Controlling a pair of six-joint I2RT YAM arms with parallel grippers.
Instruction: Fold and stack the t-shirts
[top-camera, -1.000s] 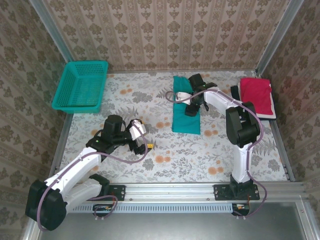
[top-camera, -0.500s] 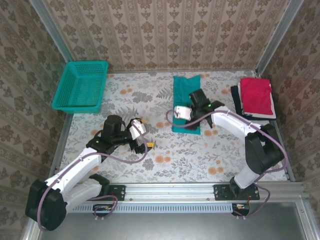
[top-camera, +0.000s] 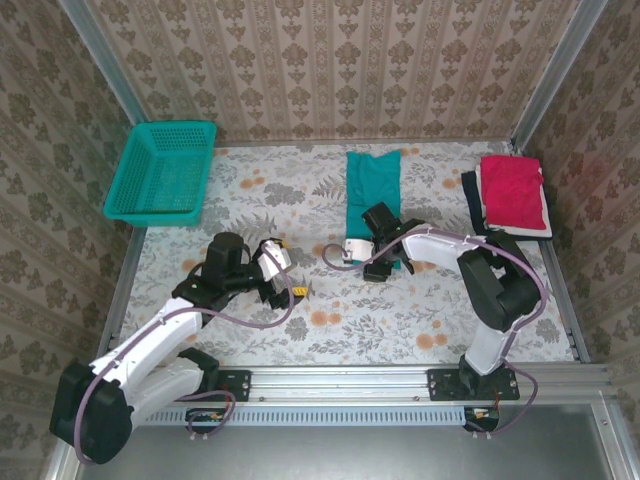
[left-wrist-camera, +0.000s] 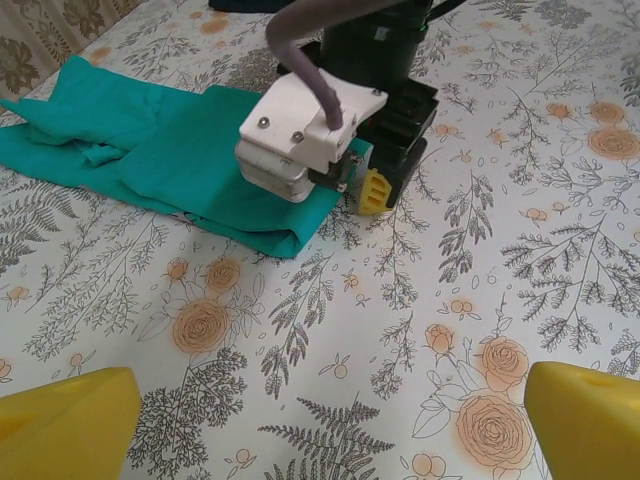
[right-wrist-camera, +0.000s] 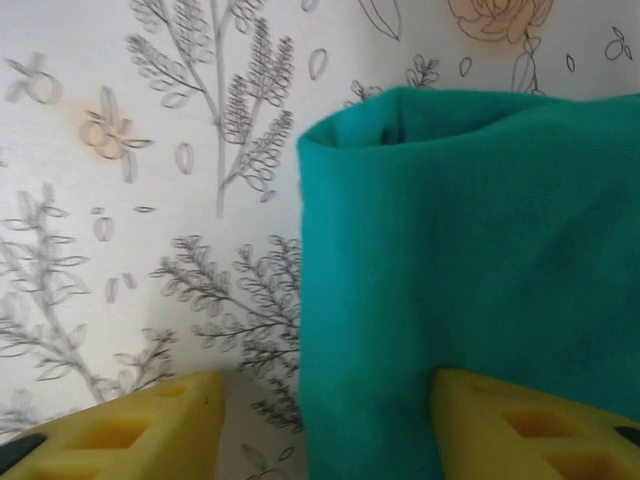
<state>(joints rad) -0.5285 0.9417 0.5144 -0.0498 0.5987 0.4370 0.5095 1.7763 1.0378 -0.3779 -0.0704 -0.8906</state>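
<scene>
Teal tee: long folded strip, lengthwise at back middle of the table; near end doubled over, smooth.
Change: right gripper drawn back from mid-strip to that near end; jaws narrowing but apart, astride its edge.
Meaning: probably pinching the hem for the next fold.
Left gripper: jaws wide apart, idle.
Stack: red tee atop navy tee, right edge.
</scene>
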